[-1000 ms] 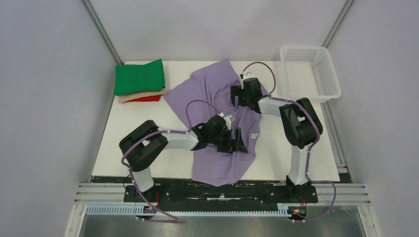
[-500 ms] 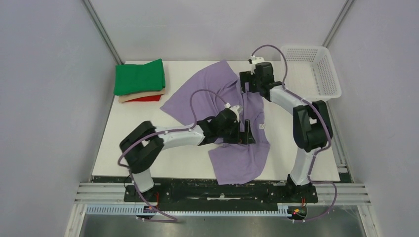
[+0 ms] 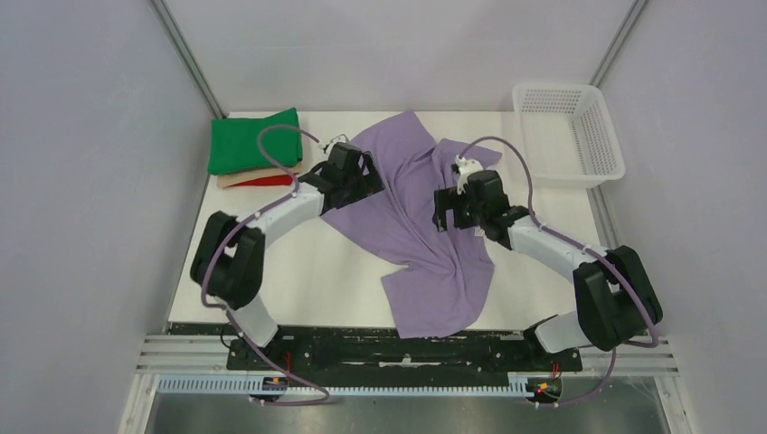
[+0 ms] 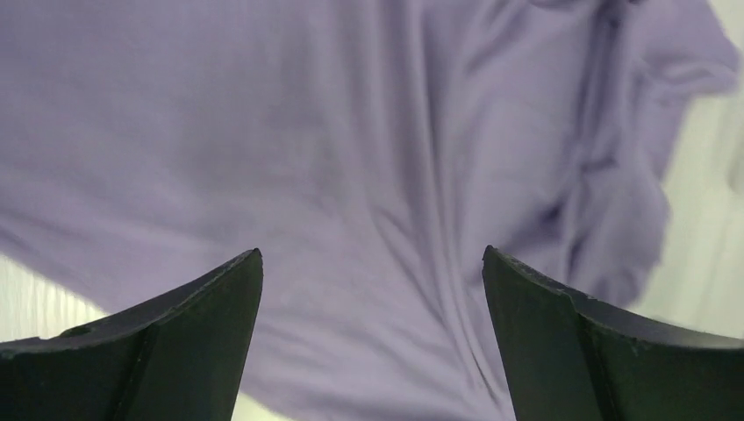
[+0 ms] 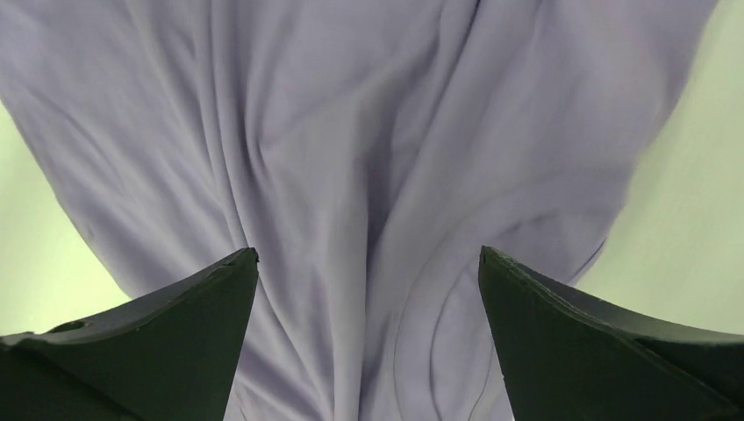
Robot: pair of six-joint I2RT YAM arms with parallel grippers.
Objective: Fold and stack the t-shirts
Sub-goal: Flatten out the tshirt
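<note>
Both jaws agape over rumpled purple shirt (image 3: 407,212) on white table (image 3: 317,271), grey walls (image 3: 81,181).

A white rectangular worktop (image 3: 271,271), seen from above. A lavender t-shirt (image 3: 402,212) lies unfolded and rumpled across its middle, reaching from near the far edge to the near edge. At the far left corner sits a stack of folded shirts: a green t-shirt (image 3: 255,140) on top, a beige t-shirt (image 3: 237,177) beneath it, a red t-shirt (image 3: 268,181) lowest. A white mesh basket (image 3: 597,140) stands at the far right corner, well apart from the stack.
</note>
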